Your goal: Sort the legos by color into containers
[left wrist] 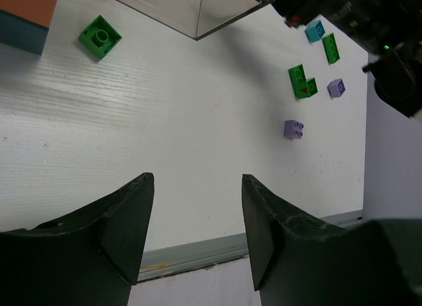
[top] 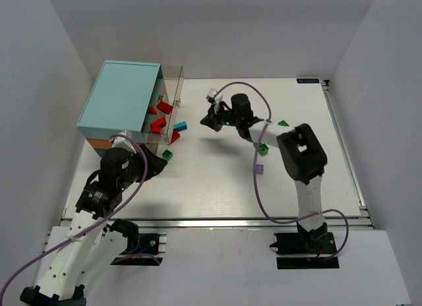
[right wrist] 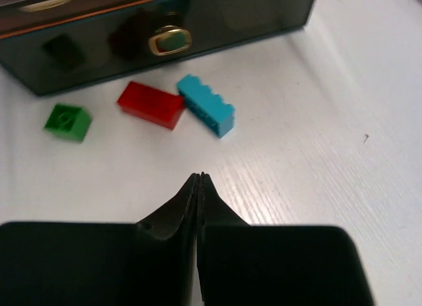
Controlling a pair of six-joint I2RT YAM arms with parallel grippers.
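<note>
The right gripper (right wrist: 200, 177) is pinched shut on nothing (near the cyan brick (right wrist: 206, 114) and red brick (right wrist: 150, 104)); the left gripper (left wrist: 198, 181) gapes wide, empty.

No text is legible; a small dark label (top: 307, 80) at the table (top: 217, 181) edge is blurred.

The surface (left wrist: 165, 121) is seen as white and matt, with a fine, wood-like grain, and it is edged by a rail (top: 217, 221) of dull grey metal. The red lego (right wrist: 150, 104) and the cyan lego (right wrist: 206, 113) are shown as smooth, faintly glossy plastic, while the drawer (left wrist: 198, 12) is made of clear, shiny plastic. The left claw (left wrist: 198, 187) and the right claw (right wrist: 199, 181) are formed of matt black plastic, slightly rough at the edges.
</note>
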